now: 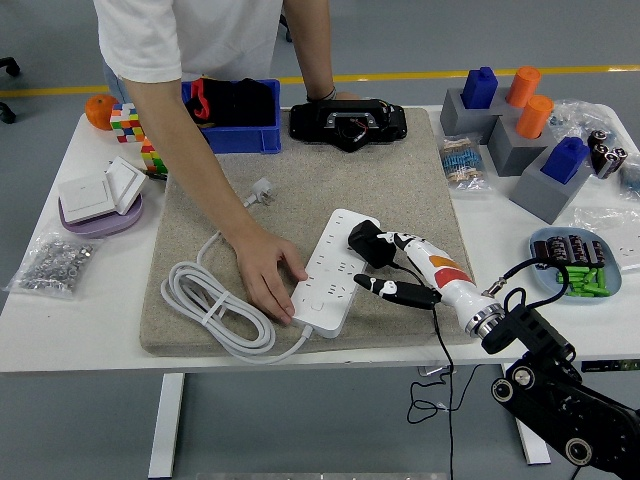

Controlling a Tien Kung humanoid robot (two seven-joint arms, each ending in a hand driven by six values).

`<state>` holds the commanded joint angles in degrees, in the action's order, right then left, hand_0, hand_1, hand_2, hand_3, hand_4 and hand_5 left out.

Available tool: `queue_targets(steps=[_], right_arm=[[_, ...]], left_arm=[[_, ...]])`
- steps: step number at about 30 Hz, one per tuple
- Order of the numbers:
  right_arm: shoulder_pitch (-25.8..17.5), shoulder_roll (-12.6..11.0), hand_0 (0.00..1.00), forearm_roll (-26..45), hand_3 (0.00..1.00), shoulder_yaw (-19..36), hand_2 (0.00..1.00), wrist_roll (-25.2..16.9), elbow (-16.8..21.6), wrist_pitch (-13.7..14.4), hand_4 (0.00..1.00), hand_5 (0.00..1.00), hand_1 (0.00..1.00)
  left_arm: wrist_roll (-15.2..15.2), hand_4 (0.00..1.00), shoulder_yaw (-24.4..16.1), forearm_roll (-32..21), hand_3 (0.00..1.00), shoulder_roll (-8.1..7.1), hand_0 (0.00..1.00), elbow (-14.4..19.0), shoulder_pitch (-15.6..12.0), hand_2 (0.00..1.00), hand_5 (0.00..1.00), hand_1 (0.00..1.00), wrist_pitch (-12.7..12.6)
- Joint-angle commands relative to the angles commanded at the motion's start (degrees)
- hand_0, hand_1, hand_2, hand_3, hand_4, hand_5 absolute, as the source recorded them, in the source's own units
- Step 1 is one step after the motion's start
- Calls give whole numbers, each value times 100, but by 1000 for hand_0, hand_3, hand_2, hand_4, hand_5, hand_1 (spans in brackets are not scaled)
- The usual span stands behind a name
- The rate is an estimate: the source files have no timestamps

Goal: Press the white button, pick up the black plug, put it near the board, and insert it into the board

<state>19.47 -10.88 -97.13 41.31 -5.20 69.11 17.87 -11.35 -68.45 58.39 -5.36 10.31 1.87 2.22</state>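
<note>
One black plug is what we care about most. It sits on the right side of the white board, near the board's far end. We cannot tell if its pins are all the way in or if it is only resting on top.

We think the plug is small, light and hard. It will not squash when we pinch it. Its black sides look smooth, so it may slip if we hold it loosely. The best place to hold it is by its two flat sides, not by the thin black wire. The wire is soft and bendy and could tug the plug sideways.

The plug looks tipped a little, with its top leaning to the far left. Its pins must point down into the board, so its long way runs up and down. The wire leaves it on our side and hangs off the table edge.

Our right hand is just beside the plug. Its fingers are stretched out and hold nothing, we think. Our left hand is not in the picture.

A person's hand presses flat on the near end of the board and keeps it from sliding on the tan mat.
</note>
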Motion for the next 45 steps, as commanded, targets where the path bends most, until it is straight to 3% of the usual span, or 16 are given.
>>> queue_targets(steps=[12, 45], right_arm=[[320, 151, 998, -30, 833, -168, 881, 46, -62, 3, 957, 867, 935], [1011, 274, 997, 104, 830, -973, 874, 171, -624, -87, 964, 823, 925]], left_arm=[[-2, 663, 4, 5, 679, -8, 705, 0, 4, 584, 268, 663, 0], [-4, 658, -4, -14, 679, -21, 705, 0, 13, 584, 272, 662, -6]])
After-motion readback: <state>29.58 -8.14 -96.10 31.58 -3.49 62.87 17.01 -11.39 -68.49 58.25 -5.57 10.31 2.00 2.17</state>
